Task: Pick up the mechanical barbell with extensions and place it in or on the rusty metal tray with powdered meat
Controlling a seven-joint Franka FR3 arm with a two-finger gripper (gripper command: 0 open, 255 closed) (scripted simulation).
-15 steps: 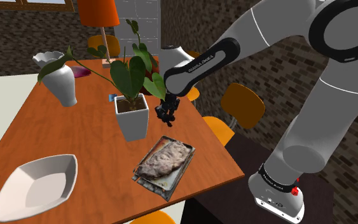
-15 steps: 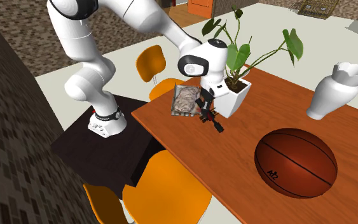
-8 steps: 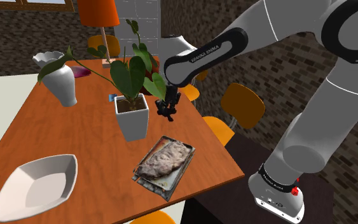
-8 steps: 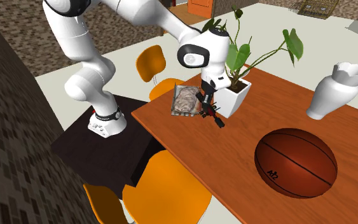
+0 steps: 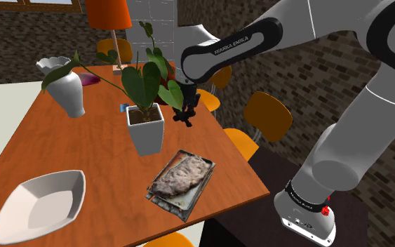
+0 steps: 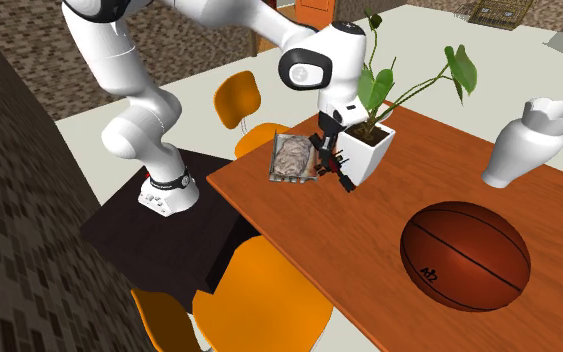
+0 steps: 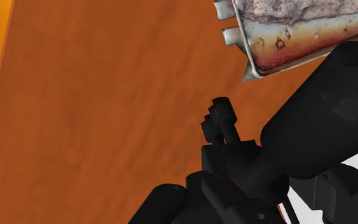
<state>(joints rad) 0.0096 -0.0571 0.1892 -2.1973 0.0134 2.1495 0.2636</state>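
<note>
The gripper (image 5: 186, 107), clamped on the black barbell (image 5: 184, 119), had lifted it higher off the table (image 5: 62, 144), beside the plant pot (image 5: 145, 131). It could now go to the rusty meat tray (image 5: 169, 204).

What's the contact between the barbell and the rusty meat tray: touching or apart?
Apart. The shoulder view shows the black barbell held in the gripper, with bare tabletop between it and the tray.

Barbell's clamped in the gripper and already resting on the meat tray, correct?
Not resting on it. The barbell is clamped in the gripper but hangs in the air beside the white planter, apart from the meat tray, as the shoulder view shows.
</note>
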